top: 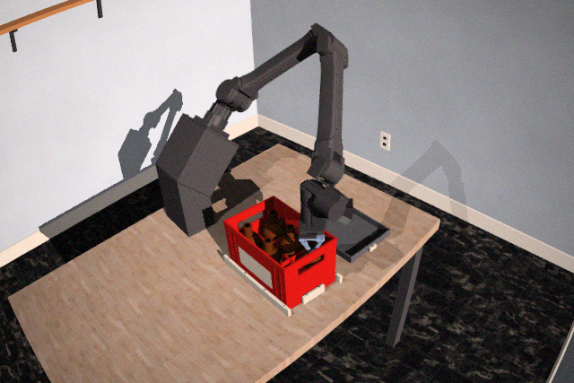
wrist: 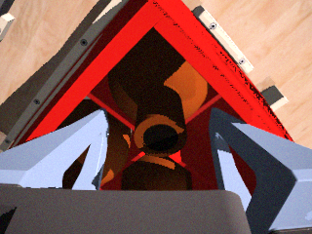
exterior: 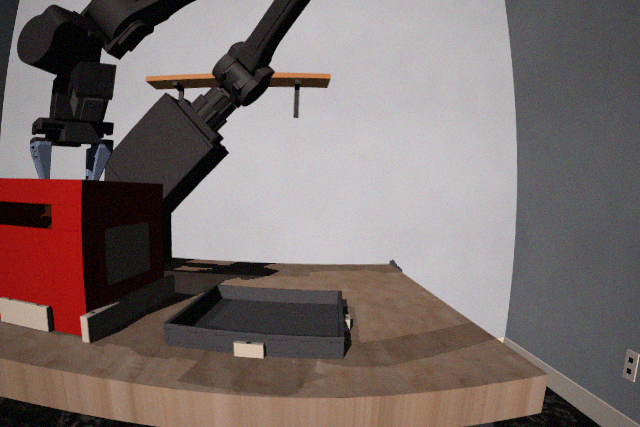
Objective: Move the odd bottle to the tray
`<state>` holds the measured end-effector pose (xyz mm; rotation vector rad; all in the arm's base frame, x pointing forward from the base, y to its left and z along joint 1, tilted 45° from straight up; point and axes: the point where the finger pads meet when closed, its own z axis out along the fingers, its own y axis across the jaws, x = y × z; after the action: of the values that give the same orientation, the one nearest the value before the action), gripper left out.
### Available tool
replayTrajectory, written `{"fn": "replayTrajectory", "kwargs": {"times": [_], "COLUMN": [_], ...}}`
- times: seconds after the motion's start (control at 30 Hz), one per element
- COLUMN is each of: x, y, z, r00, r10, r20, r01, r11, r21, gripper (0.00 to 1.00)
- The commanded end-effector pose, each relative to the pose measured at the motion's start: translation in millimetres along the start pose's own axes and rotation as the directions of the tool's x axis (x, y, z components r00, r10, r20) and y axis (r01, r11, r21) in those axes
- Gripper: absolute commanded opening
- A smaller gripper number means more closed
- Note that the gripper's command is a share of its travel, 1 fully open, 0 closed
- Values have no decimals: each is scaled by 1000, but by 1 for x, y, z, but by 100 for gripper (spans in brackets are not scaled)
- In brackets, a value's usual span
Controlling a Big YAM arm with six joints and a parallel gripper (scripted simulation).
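Note:
The red crate (top: 276, 246) stands on the table and holds several brown bottles (top: 273, 235). My gripper (top: 310, 243) hangs over the crate's corner nearest the tray, with its fingertips just below the rim (exterior: 69, 161). In the wrist view the fingers stand open on either side of a brown bottle's neck (wrist: 160, 136), with a clear gap on both sides. That bottle stands in the corner cell of the crate (wrist: 156, 58). The dark grey tray (exterior: 263, 319) lies empty beside the crate, also in the top view (top: 359, 235).
The arm's dark base block (top: 195, 169) stands behind the crate. Pale blocks (exterior: 25, 313) edge the crate's foot and a small one (exterior: 248, 348) sits at the tray's front. The table edge runs just past the tray.

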<state>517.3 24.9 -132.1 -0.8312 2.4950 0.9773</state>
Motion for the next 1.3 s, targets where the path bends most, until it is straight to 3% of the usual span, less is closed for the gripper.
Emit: {"fn": "replayTrajectory", "kwargs": {"times": [0.0, 0.63, 0.93, 1.0, 1.27], "x": [1, 1, 7, -10, -12], "y": [-1, -3, -14, -14, -15], "z": [15, 12, -11, -30, -57], "r00": [1000, 1000, 1000, 1000, 999], "r10": [-9, -9, 15, -15, -19], "r20": [-7, -4, 7, 25, 26], "r01": [9, 9, -15, 14, 19], "r11": [1000, 1000, 1000, 999, 999], "r21": [-9, -6, 5, 29, 34], "gripper": [61, 61, 61, 61, 61]}}
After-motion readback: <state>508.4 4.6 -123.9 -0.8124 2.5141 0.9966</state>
